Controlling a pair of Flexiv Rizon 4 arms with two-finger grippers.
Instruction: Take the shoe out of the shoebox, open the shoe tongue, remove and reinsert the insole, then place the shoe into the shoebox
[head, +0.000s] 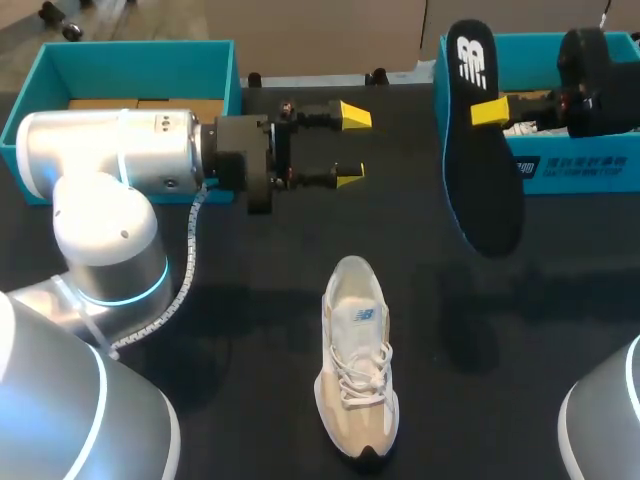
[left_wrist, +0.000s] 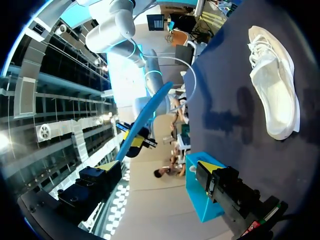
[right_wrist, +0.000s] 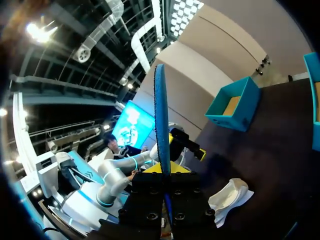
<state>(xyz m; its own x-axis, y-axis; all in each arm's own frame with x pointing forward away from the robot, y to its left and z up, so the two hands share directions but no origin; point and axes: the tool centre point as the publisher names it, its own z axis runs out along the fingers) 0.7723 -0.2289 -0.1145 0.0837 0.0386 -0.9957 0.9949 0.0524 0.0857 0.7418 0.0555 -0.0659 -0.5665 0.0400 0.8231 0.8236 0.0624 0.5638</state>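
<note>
A white and beige sneaker (head: 357, 360) lies on the black table, toe toward the front edge, touching neither gripper. My right gripper (head: 490, 112) is shut on a black insole (head: 480, 150) with a blue edge, held upright above the table in front of the right teal shoebox (head: 575, 172). In the right wrist view the insole (right_wrist: 161, 125) stands edge-on out of the shut gripper (right_wrist: 167, 172), with the sneaker (right_wrist: 227, 197) below. My left gripper (head: 352, 146) hangs open and empty at the back middle; from its wrist view (left_wrist: 157, 167) the sneaker (left_wrist: 275, 85) and insole (left_wrist: 147, 117) are ahead.
A second teal box (head: 130, 60) with cardboard inside stands at the back left, behind my left arm. Bare black tabletop (head: 250, 340) surrounds the sneaker on both sides.
</note>
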